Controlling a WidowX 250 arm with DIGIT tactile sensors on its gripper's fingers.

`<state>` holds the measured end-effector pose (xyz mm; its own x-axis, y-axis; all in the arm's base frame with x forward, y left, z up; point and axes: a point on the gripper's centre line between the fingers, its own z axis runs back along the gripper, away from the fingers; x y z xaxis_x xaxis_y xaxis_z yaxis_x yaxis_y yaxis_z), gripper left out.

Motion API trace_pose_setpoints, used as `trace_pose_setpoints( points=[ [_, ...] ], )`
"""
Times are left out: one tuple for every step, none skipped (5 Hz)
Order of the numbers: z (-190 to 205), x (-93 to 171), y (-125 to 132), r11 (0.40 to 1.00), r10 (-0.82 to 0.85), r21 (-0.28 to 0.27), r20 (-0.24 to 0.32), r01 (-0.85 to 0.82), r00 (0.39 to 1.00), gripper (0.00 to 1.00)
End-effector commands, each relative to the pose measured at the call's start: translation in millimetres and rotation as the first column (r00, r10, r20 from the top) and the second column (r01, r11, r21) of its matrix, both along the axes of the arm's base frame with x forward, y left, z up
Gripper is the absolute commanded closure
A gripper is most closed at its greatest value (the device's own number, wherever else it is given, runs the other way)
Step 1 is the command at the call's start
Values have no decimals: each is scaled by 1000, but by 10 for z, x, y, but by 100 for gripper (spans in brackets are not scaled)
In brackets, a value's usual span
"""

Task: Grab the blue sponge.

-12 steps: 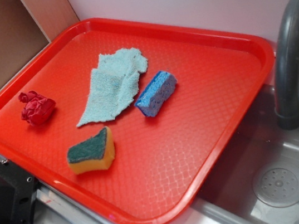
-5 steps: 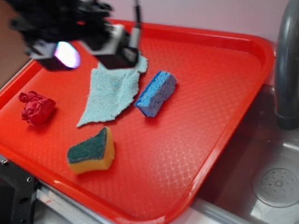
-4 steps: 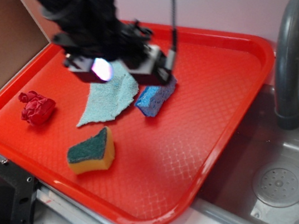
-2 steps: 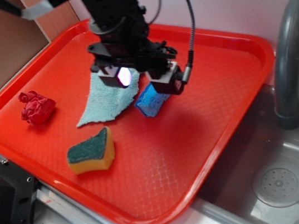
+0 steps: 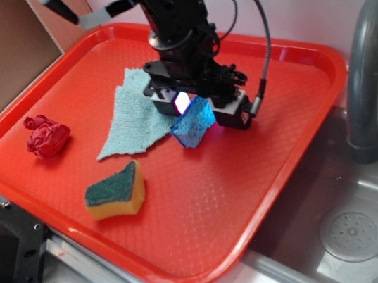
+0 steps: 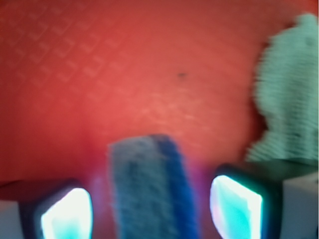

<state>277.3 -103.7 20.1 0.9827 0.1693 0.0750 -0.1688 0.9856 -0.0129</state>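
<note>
While astride the blue sponge [image 5: 194, 126], hand [image 6: 149, 206] spread wide; teal cloth [image 5: 138, 112] just beside.

Blue sponge [image 5: 194, 126]: small rectangular block, bright blue porous sides, lighter blue top face. Lies flat near the middle of the tray, long axis running diagonally from near-left to far-right. Near-left end and part of the top are visible in the exterior view; the far-right end is hidden. Left edge sits just beside the cloth's right edge; cannot tell if they touch. In the wrist view the sponge [image 6: 149, 191] is blurred, sits at bottom centre, lengthwise away from the camera, paler top and a darker blue side on the right.
</note>
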Motion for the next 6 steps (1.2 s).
trace_pose_setpoints(
  points=[
    [156,-19,-56,999,-33,-9,38,33,999,100],
    [657,-205,129,1000,29,-9,7,-29,1000,100],
    [1134,-318,292,978,-134,-177,-135,110,982,100],
    [1628,-500,391,963,-202,-206,-123,175,972,100],
    [1951,-726,422,964,-203,-185,-65,189,977,100],
    [2059,-869,366,979,-154,-128,55,159,987,100]
  ],
)
